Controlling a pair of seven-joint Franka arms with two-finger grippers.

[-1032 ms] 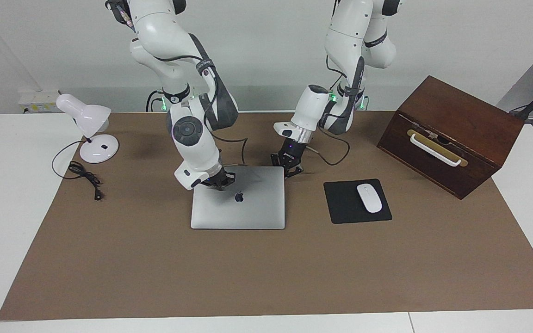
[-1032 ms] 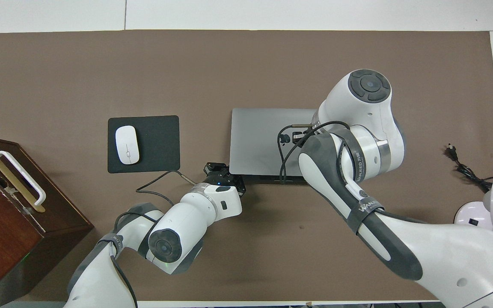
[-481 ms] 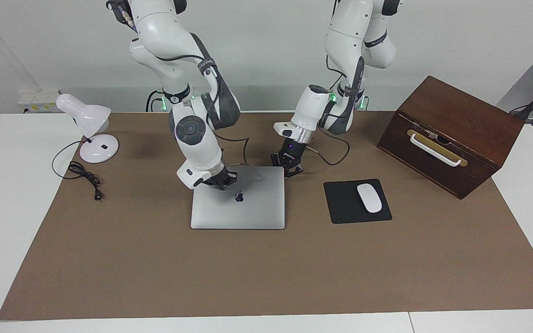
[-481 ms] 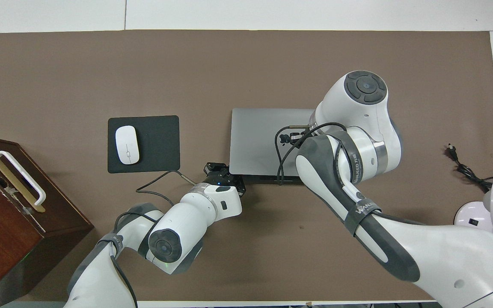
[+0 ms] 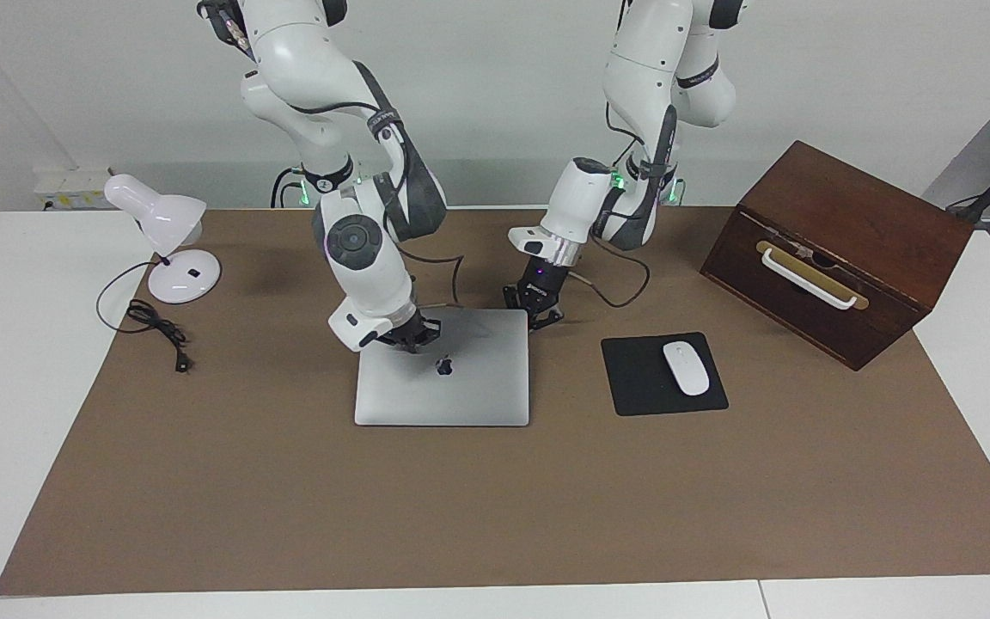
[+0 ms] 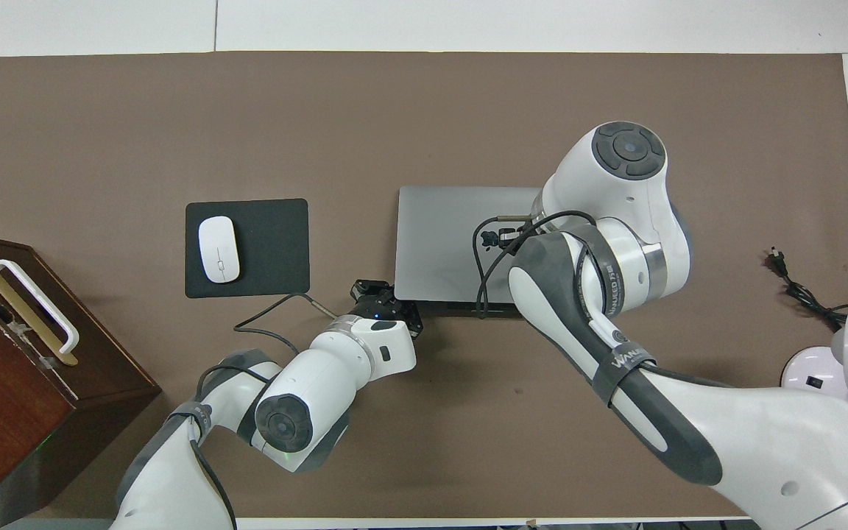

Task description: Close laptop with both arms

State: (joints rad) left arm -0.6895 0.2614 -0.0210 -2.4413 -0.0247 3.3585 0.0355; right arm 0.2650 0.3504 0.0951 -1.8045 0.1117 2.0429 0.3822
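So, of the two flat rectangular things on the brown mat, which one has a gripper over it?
The laptop, silver-grey with its lid down: the right gripper is over its lid. The black mouse pad carries only a white mouse.

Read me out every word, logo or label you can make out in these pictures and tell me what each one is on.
"WANA...": white letters on the grey strap of the right arm, cut off at the strap's edge.
A second white print on the right arm's upper strap: too blurred to read.
Apple logo, no words: on the laptop lid.
White mouse, wooden box, lamp: no readable text.
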